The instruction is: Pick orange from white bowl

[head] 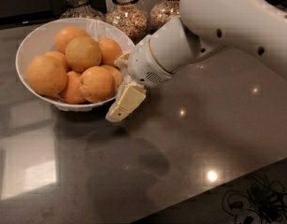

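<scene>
A: Fingers look spread apart with nothing between them. Agreed?

B: Agreed. The gripper sits at the right edge of the white bowl. Its lower finger hangs outside the wall, well above the surface, and the upper one seems to be at rim level.

A: And the fruit?

B: All of it is piled in the bowl. The nearest orange lies against the right side, just beside the gripper, and another orange rides on top of the heap.

A: What could go wrong from here?

B: That lower finger — if it drives sideways from there, it would likely hit the bowl's wall and shove or tip the bowl instead of reaching the fruit.

A: And the pile itself?

B: It's loose. Nudge one orange and its neighbours may roll, perhaps over the rim. A round skin can also squirt out of an off-centre pinch. The glass jars stand close behind, so a wide swing of the arm risks clipping them.
</scene>
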Tool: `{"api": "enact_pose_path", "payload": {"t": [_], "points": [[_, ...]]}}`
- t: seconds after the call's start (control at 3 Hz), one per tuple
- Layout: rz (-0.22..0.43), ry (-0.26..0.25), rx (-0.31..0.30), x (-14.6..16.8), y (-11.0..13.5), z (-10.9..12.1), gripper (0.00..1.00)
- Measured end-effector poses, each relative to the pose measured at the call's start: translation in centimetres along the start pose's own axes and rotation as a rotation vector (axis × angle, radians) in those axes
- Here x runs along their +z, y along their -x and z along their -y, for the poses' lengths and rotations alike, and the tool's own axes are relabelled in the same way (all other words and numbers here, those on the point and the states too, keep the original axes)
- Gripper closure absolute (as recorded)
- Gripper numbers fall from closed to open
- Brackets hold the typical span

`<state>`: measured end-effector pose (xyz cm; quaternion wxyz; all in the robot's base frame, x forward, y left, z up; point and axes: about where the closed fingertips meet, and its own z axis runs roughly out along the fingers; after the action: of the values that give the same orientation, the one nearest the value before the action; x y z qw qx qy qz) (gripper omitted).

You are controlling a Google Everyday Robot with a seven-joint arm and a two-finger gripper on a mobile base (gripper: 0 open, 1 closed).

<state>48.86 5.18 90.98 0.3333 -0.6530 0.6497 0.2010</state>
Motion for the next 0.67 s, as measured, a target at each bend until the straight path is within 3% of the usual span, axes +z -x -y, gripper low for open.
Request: {"api": "enact_pose_path", "payload": {"t": [0.67], "points": [[-0.039, -0.025, -0.034, 1.2, 2.2, 0.4, 0.17]]}}
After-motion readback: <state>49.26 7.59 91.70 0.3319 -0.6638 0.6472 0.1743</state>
